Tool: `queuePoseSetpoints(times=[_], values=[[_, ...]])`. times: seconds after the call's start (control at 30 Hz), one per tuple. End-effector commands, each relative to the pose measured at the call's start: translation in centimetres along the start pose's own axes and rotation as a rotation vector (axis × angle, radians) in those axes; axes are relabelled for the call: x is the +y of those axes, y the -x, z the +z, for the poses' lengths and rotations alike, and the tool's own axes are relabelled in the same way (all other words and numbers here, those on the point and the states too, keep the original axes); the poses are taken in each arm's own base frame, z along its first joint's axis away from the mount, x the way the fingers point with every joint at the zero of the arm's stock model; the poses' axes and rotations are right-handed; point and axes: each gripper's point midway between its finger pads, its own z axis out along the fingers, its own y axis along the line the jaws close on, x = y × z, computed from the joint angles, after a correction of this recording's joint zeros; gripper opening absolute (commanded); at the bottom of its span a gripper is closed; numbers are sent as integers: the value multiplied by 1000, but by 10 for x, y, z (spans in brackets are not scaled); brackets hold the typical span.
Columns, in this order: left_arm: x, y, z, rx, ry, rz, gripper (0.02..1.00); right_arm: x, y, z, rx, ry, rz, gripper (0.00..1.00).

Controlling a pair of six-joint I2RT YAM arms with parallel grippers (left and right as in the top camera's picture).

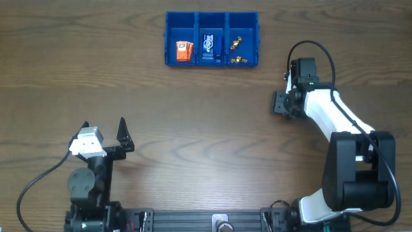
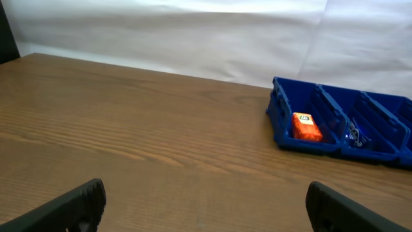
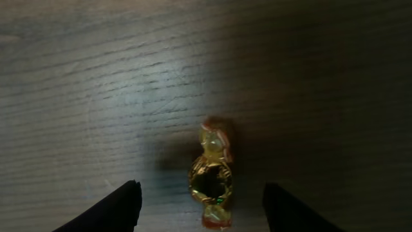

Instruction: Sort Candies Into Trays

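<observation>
My right fingers (image 3: 119,207) apart, straddling gold candy (image 3: 211,177) on surface toward right edge. Worry: small slick wrapper, so closing too high may squirt it sideways or catch only twisted end. Left fingers (image 2: 71,205) apart, idle by near-left corner. Tray (image 1: 212,14) at far edge.

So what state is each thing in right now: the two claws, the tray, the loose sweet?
left gripper: open, holding nothing.
right gripper: open, over the gold candy.
gold candy: wrapped, lying on the table, not gripped.
blue tray: each of three compartments holds one kind of candy.
</observation>
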Motion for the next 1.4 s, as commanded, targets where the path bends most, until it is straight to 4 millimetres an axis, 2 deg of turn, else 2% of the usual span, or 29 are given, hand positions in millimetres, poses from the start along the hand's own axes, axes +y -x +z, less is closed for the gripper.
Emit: queuePoseSetpoints(times=[0.03, 0.3, 0.5, 0.57, 0.67, 0.7, 0.77, 0.83, 0.87, 0.9, 0.97, 1.03, 1.1, 1.17, 1.27, 1.4], values=[[3, -18, 2, 43, 7, 11, 998, -10, -1, 3, 2, -50, -4, 625], [3, -18, 2, 43, 7, 11, 998, -12, -1, 18, 13, -62, -5, 581], [3, -18, 2, 43, 7, 11, 998, -11, -1, 18, 14, -58, -5, 215], [3, -18, 2, 43, 7, 11, 998, -8, -2, 18, 18, -43, -5, 141], [3, -18, 2, 43, 7, 11, 998, 1, 0, 12, 6, -15, -18, 132], [3, -18, 2, 43, 7, 11, 998, 9, 3, 0, -20, -5, -38, 130], [3, -18, 2, 43, 7, 11, 996, 36, 18, -44, -143, 41, -78, 132], [3, -18, 2, 43, 7, 11, 996, 67, 47, -105, -315, 99, -127, 130], [3, -18, 2, 43, 7, 11, 998, 78, 68, -136, -381, 120, -120, 130], [3, -18, 2, 43, 7, 11, 998, 86, 87, -158, -427, 136, -122, 132], [3, -18, 2, 43, 7, 11, 998, 101, 129, -193, -504, 156, -122, 132], [3, -18, 2, 43, 7, 11, 998, 117, 167, -207, -541, 170, -124, 132], [3, -18, 2, 43, 7, 11, 996, 131, 201, -197, -544, 155, -126, 132], [3, -18, 2, 43, 7, 11, 998, 143, 217, -175, -518, 138, -135, 134], [3, -18, 2, 43, 7, 11, 996, 157, 223, -129, -454, 132, -152, 141], [3, -18, 2, 43, 7, 11, 998, 163, 218, -82, -384, 118, -142, 165]])
